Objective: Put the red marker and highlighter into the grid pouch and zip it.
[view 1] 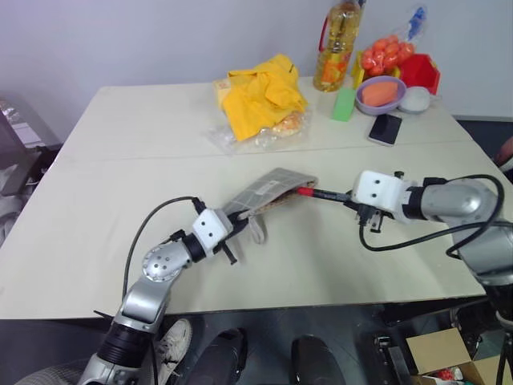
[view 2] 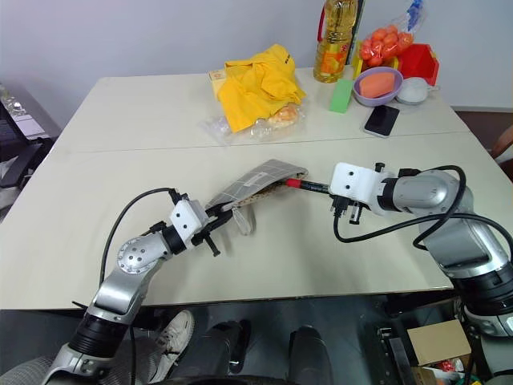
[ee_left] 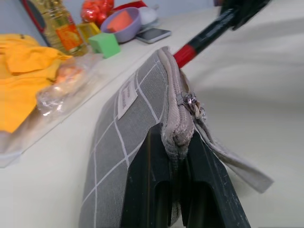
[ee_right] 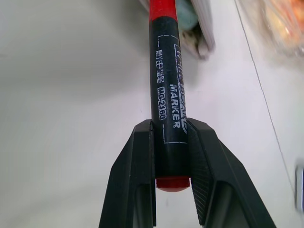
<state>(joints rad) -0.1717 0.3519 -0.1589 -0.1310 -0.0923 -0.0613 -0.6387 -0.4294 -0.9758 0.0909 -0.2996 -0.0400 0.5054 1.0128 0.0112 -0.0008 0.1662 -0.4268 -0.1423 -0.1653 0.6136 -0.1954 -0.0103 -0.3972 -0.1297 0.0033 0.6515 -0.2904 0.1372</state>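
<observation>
A matt, smooth, pale cream table (view 1: pixel 120 241) holds everything. The grid pouch (ee_left: pixel 118 137) is woven grey cloth with white lines, a stitched white cloth label and a small shiny metal zipper pull. The red marker (ee_right: pixel 166 95) has a smooth black barrel, faintly glossy, with white printing and a red end. Gripping it, the right gripper (ee_right: pixel 172 156) has matt black plastic fingers with a finely ribbed pad. Behind the pouch lies yellow cloth (view 1: pixel 260 96) on crinkled, glossy clear plastic.
</observation>
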